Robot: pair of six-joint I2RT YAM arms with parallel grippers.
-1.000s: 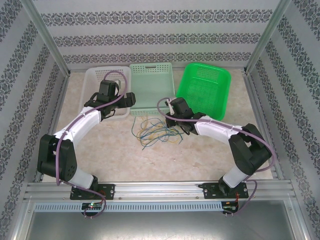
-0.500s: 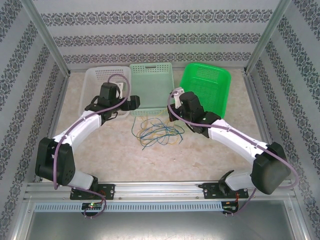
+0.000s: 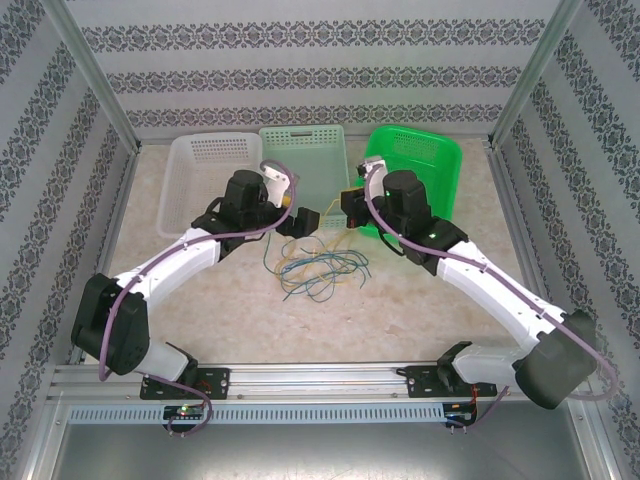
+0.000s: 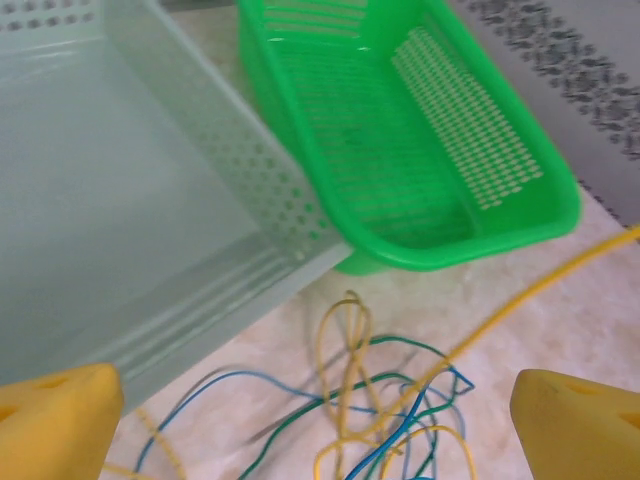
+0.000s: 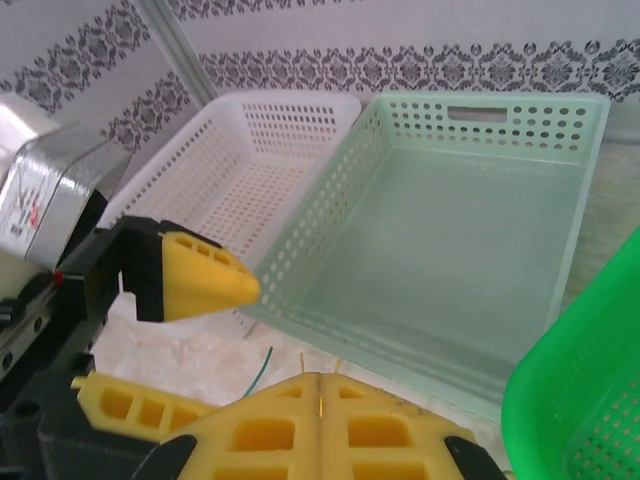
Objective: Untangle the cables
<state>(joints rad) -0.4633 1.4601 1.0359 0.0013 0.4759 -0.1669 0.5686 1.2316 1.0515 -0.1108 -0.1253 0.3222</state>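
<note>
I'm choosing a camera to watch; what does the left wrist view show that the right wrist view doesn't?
Left wrist, not right wrist: the tangle of cables, one yellow strand pulled taut. Right wrist, not left wrist: the white basket and the right gripper shut on that strand. Both: the pale green basket and bright green basket.

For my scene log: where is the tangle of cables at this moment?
In the top view the cables lie on the middle of the table, just in front of the pale green basket.
</note>
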